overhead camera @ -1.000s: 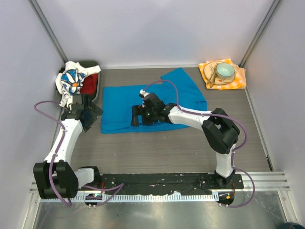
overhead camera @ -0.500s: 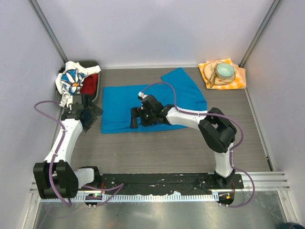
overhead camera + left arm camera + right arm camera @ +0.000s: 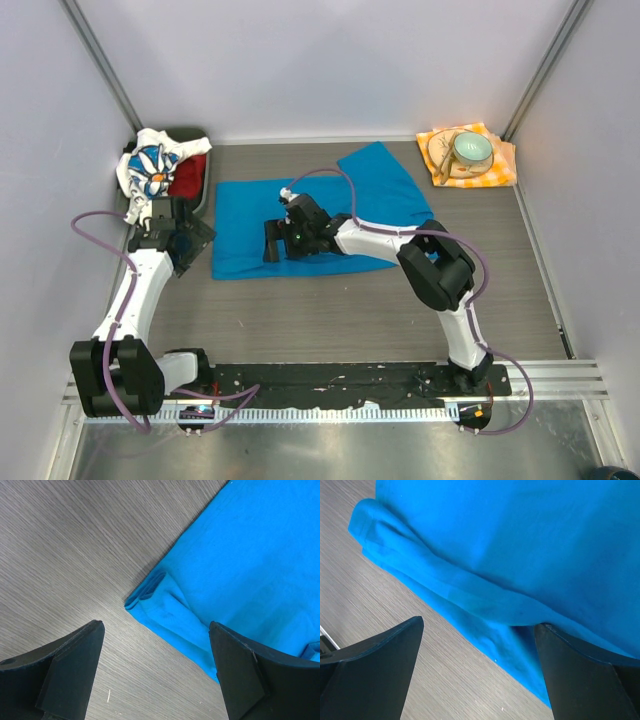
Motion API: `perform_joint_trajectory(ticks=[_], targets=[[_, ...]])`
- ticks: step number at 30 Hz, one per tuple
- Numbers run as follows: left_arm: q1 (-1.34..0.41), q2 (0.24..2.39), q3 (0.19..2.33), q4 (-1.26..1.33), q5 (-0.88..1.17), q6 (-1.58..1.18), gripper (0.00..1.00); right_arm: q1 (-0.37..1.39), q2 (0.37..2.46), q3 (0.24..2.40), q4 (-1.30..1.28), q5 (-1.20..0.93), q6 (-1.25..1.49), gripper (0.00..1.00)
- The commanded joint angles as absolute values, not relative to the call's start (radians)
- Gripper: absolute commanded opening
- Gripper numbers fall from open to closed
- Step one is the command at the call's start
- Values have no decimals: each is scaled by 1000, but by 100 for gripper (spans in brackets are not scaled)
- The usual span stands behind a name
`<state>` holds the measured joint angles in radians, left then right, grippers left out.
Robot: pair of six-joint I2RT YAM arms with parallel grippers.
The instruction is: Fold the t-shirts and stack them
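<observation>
A bright blue t-shirt [image 3: 340, 205] lies spread flat mid-table, one sleeve pointing to the back right. My right gripper [image 3: 273, 243] hovers open over its front left part. In the right wrist view the shirt's folded front hem [image 3: 470, 600] runs between the fingers. My left gripper [image 3: 197, 244] stands open just left of the shirt. The left wrist view shows the shirt's front left corner [image 3: 150, 587] ahead of the fingertips, with bare table between them. A daisy-print t-shirt [image 3: 148, 166] and a red t-shirt [image 3: 189, 177] lie bunched in a black bin at the back left.
The black bin [image 3: 203, 196] sits in the back left corner, right behind my left gripper. At the back right an orange-and-white checked napkin [image 3: 503, 165] holds a plate and a green bowl [image 3: 471, 148]. White walls close in the table on three sides.
My right gripper has slid left across the blue t-shirt, toward its front left corner, staying open. The left arm has not moved.
</observation>
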<state>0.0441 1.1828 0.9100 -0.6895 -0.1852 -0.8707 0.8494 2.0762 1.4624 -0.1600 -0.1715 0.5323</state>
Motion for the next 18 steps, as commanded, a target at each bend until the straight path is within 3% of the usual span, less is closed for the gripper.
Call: perform_joint_trajectory(ticks=[1,14,18], targets=[[55,1181,914,-663,-181,-853,91,854,2092,1542,-152,-181,525,98],[57,1172,913,-667,-183,-847,91,856,2215,1667,-163,-127,523,98],[58,1177,905,-661,-175,-851,91,853,2272,1721,-170,35,491,98]])
